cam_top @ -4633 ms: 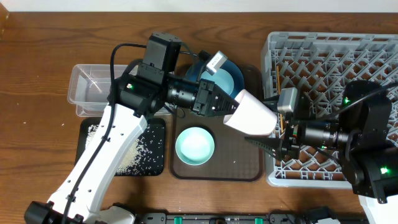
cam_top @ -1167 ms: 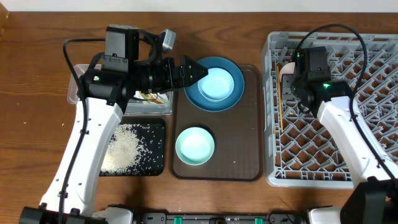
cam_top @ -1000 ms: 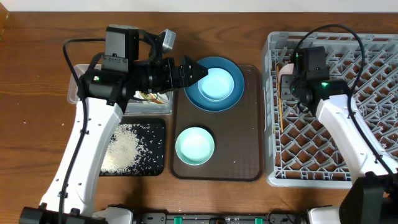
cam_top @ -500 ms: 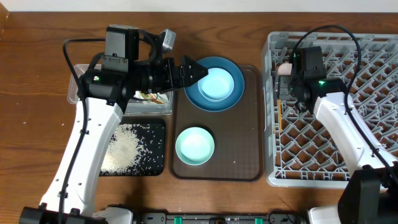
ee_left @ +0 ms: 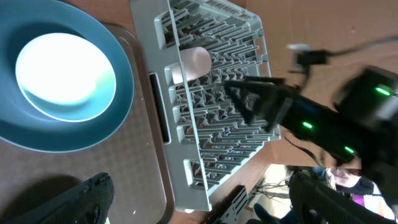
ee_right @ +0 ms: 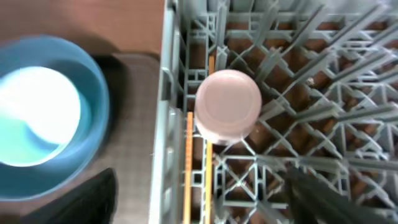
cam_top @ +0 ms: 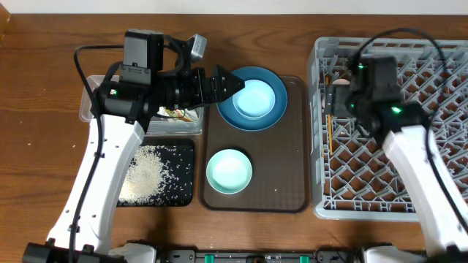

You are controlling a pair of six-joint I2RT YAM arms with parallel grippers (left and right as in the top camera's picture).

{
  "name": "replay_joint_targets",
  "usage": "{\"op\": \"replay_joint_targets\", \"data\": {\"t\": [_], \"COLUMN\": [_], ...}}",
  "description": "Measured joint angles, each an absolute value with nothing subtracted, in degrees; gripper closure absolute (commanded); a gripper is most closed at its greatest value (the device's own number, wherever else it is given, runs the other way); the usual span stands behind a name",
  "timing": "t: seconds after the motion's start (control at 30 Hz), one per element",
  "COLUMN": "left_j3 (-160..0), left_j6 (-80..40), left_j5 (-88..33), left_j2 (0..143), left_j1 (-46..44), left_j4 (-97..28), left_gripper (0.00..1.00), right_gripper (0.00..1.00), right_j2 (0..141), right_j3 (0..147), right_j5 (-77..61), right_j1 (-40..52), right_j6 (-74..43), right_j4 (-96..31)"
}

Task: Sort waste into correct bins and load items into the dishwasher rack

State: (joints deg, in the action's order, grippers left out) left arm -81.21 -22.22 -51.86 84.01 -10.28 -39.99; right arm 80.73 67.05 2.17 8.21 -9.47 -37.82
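In the overhead view the right gripper (cam_top: 338, 102) is mostly lost under its own wrist, and it covers part of the pink-white cup (cam_top: 339, 82). The right wrist view is blurred, yet it shows the two dark fingers (ee_right: 87, 199) spread wide at the bottom corners with nothing between them. The cup stands free ahead of them, in the corner of the dishwasher rack (cam_top: 431, 66) nearest the blue plate (cam_top: 272, 115), with the chopsticks (cam_top: 330, 135) lying just beside it. The left gripper (ee_left: 200, 183) is also spread wide and empty, its tip over the plate's rim. The left arm hides most of the clear tub (cam_top: 93, 109), so only a scrap of the wrapper (cam_top: 175, 112) shows. Rice (cam_top: 142, 174) lies in the black tray (cam_top: 183, 191). Half a second ago the right arm sat closer over the cup; it has since pulled back across the rack (the left arm has not moved). The light-blue bowl (cam_top: 255, 98) sits on the plate, and the mint bowl (cam_top: 229, 170) on the brown tray (cam_top: 281, 186).
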Motion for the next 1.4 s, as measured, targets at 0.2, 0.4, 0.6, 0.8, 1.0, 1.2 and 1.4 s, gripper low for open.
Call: {"op": "replay_joint_targets", "data": {"t": [0.2,0.4,0.6,0.8,1.0,1.2,1.4], "left_j3": [-81.21,-81.21,-81.21,-81.21,-81.21,-81.21,-81.21], "left_j6": [-22.22,-22.22,-22.22,-22.24,-22.31,-22.31,-22.65], "left_j5": [-51.86,-51.86,-51.86,-51.88,-51.68,-51.66,-46.98], "left_j2": [84.01,84.01,84.01,84.01,84.01,84.01,84.03], "left_j1": [-10.28,-10.28,-10.28,-10.28,-10.28,-10.28,-10.94], "left_j4": [-40.01,-40.01,-39.99,-39.99,-36.95,-37.01,-36.75], "left_gripper": [0.07,0.07,0.07,0.07,0.07,0.09,0.31], "right_gripper": [0.06,0.01,0.01,0.01,0.01,0.05,0.04], "right_j2": [74.85,75.48,76.86,79.07,80.09,80.09,80.09], "right_j3": [67.05,67.05,67.05,67.05,67.05,67.05,67.05], "right_j5": [-3.6,-15.79,-19.66,-20.38,-19.16,-13.1,-7.22], "right_j1": [8.21,8.84,11.31,13.3,13.52,13.52,13.52], "right_j6": [-9.85,-9.65,-9.63,-9.65,-8.36,-7.44,-7.18], "right_j4": [-39.53,-38.28,-38.26,-37.95,-41.06,-42.89,-43.9]}}
